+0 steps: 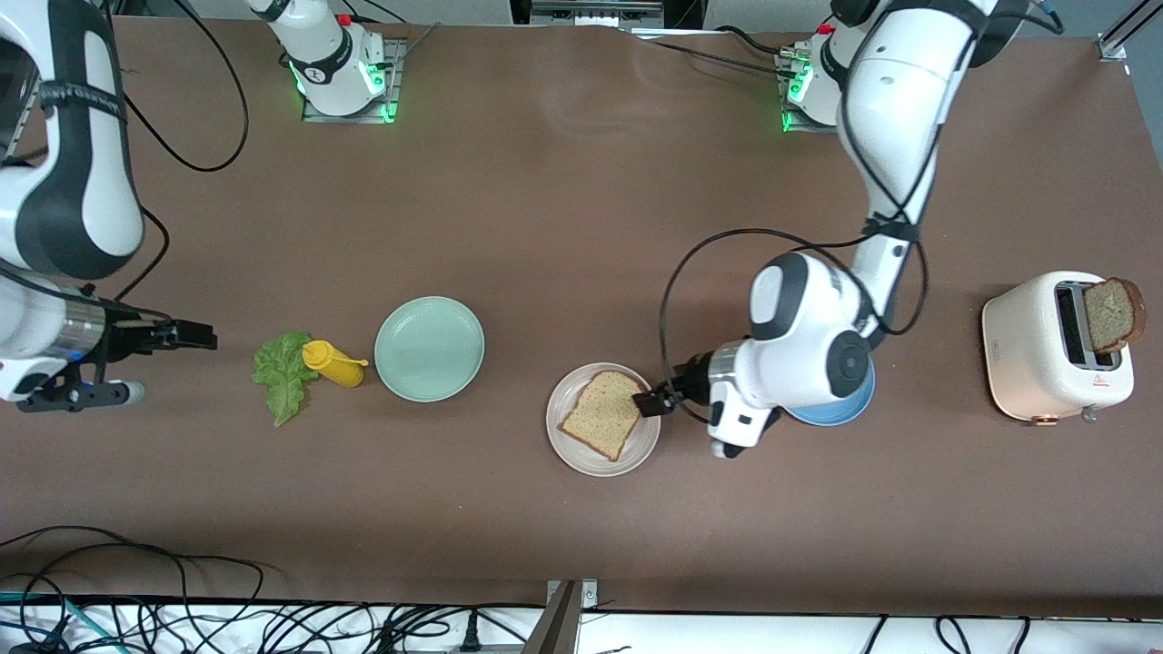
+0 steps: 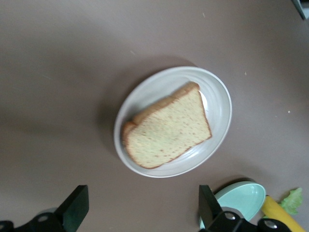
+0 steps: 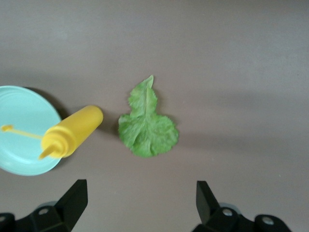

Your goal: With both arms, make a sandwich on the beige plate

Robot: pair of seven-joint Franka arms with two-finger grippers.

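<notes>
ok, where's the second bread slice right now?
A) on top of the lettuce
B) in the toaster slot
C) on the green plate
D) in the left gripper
B: the second bread slice stands up out of the toaster at the left arm's end of the table; the first slice lies on the beige plate.

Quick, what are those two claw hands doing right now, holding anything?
Left gripper: open, empty, over the round beige plate.
Right gripper: open, empty, near the ruffled green lettuce leaf.

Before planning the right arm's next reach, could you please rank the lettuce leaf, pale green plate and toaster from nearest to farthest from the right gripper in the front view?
From the right gripper:
1. Lettuce leaf, toward the right arm's end.
2. Pale green plate, nearer mid-table.
3. Toaster, at the left arm's end.
</notes>
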